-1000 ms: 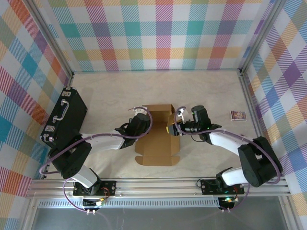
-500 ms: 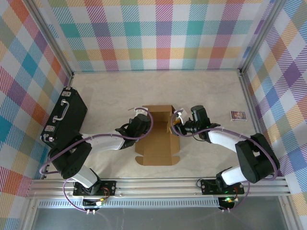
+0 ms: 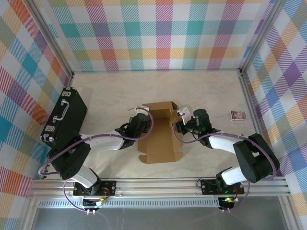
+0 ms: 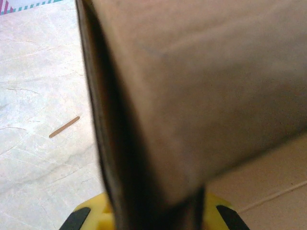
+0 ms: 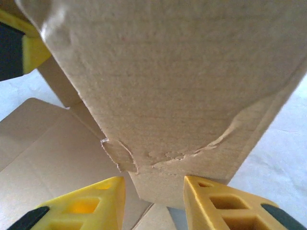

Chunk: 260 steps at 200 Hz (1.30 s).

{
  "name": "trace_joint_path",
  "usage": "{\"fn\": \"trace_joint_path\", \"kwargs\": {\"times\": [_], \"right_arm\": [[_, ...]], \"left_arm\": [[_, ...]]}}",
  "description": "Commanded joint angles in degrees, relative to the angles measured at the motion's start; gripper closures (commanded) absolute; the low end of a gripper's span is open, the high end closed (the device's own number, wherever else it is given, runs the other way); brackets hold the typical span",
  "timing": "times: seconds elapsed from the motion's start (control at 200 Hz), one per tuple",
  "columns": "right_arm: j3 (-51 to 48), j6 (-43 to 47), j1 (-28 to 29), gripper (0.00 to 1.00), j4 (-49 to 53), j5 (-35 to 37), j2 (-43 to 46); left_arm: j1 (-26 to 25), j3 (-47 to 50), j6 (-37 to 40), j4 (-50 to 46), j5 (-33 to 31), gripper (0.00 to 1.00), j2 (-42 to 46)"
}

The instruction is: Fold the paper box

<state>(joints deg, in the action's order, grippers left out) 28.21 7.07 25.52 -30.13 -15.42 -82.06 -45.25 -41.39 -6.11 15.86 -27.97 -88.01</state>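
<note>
Paper box: the plain brown corrugated cardboard paper box (image 3: 160,136) sits in the centre of the overhead frame, on the pale marbled table (image 3: 211,91). It lies between the two arms.
Box shape: half folded. The end toward the top of the frame stands up as walls. The panel toward the bottom of the frame lies flat, with small tabs at its corners.
Left claw: the left claw (image 3: 145,122) meets the box's upper-left wall. In the left wrist view the claw (image 4: 153,215) is clenched on a raised cardboard wall (image 4: 201,86). The wall runs down between the yellow fingers (image 4: 88,216) at the bottom edge.
Right claw: the right claw (image 3: 177,125) is at the box's upper-right wall. In the right wrist view the claw (image 5: 153,191) has its yellow fingers (image 5: 91,203) either side of a creased flap (image 5: 168,86). They do not pinch it.
Black case: a black hard case with a handle (image 3: 64,117) lies at centre left, well apart from the box.
Packet: a tiny printed packet (image 3: 238,115) lies at centre right, near the checked wall (image 3: 158,33).
Splinter: a thin tan sliver (image 4: 64,127) lies on the table at the left of the left wrist view.
</note>
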Motion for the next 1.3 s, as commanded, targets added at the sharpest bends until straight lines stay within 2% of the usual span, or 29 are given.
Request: {"fn": "trace_joint_path", "kwargs": {"times": [0.0,0.155,0.21,0.475,0.66,0.82,0.945,1.15,1.295], "right_arm": [[-0.7,-0.6,0.1,0.62,-9.0,4.7,-0.6],[-3.5,-1.0,0.1,0.65,-15.8,10.7,-2.0],[-4.3,-1.0,0.2,0.67,-18.2,10.7,-3.0],[-1.9,6.9,1.2,0.69,-14.6,-3.6,-5.7],[-0.3,11.8,4.4,0.69,-10.7,-5.6,-6.4],[-0.3,11.5,4.6,0.68,-11.9,-4.2,-7.1],[-0.5,11.8,4.7,0.67,-12.0,-6.2,-6.6],[-1.3,13.2,5.2,0.61,-11.3,-13.0,-3.7],[-0.6,15.6,5.4,0.56,-6.7,-22.4,-1.1]], "left_arm": [[-1.3,0.1,2.2,1.1,3.7,1.0,-2.0],[-1.2,-0.3,2.0,1.3,4.1,1.0,-3.4],[-1.2,-0.3,2.0,1.5,4.0,1.0,-3.3],[-1.3,-1.9,1.7,-1.0,3.1,1.0,-3.3],[-1.3,-2.1,0.5,-1.2,2.0,1.0,-3.5],[-1.3,-1.8,0.7,-0.5,0.7,1.0,-3.6],[-1.2,-1.6,0.8,-0.2,0.6,1.0,-3.4],[-1.2,-1.7,1.1,-0.5,-0.5,1.0,-3.5],[-1.2,-1.9,1.1,-0.6,-0.7,1.0,-4.1]]}}
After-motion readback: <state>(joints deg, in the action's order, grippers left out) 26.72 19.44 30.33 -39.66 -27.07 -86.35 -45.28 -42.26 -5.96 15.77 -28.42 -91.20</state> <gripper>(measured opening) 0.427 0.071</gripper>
